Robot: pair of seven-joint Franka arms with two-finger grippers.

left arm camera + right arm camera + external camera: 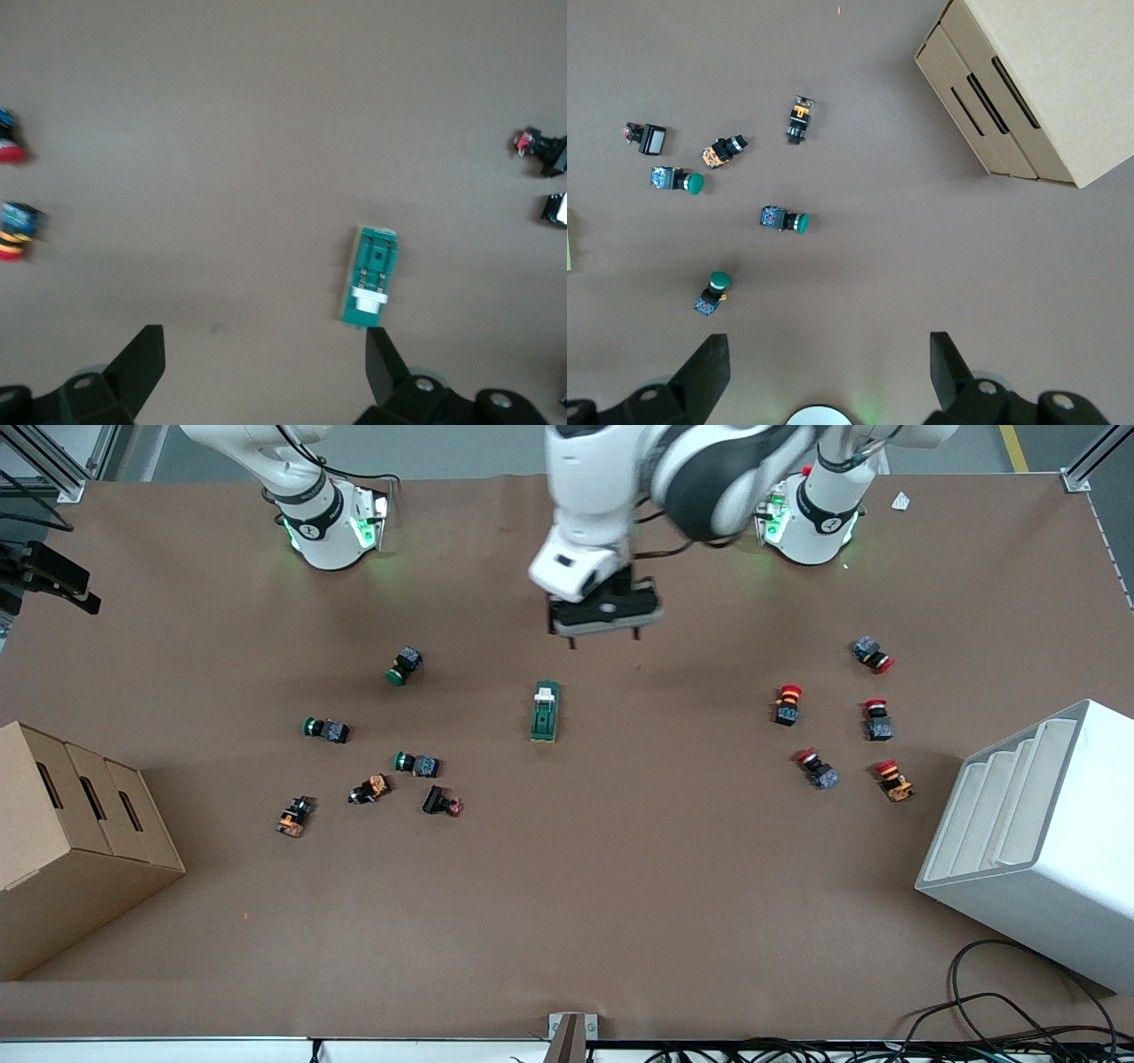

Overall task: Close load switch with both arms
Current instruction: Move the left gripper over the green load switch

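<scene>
The load switch [546,711] is a narrow dark-green block with a white handle piece at the end toward the robots' bases. It lies flat on the brown table near the middle. My left gripper [602,636] hangs open and empty over bare table just off the switch's white-handle end. In the left wrist view the switch [372,276] lies close to one black fingertip [379,354], apart from it, and the left gripper [261,354] holds nothing. My right gripper [828,359] is open and empty, high over the table near its own green-lit base [328,527]. It shows at the left edge of the front view.
Several green and orange push-buttons [405,665] lie toward the right arm's end, and red ones [787,704] toward the left arm's end. A cardboard box [71,841] and a white stepped rack [1036,841] stand at the table's two ends. Cables lie along the front edge.
</scene>
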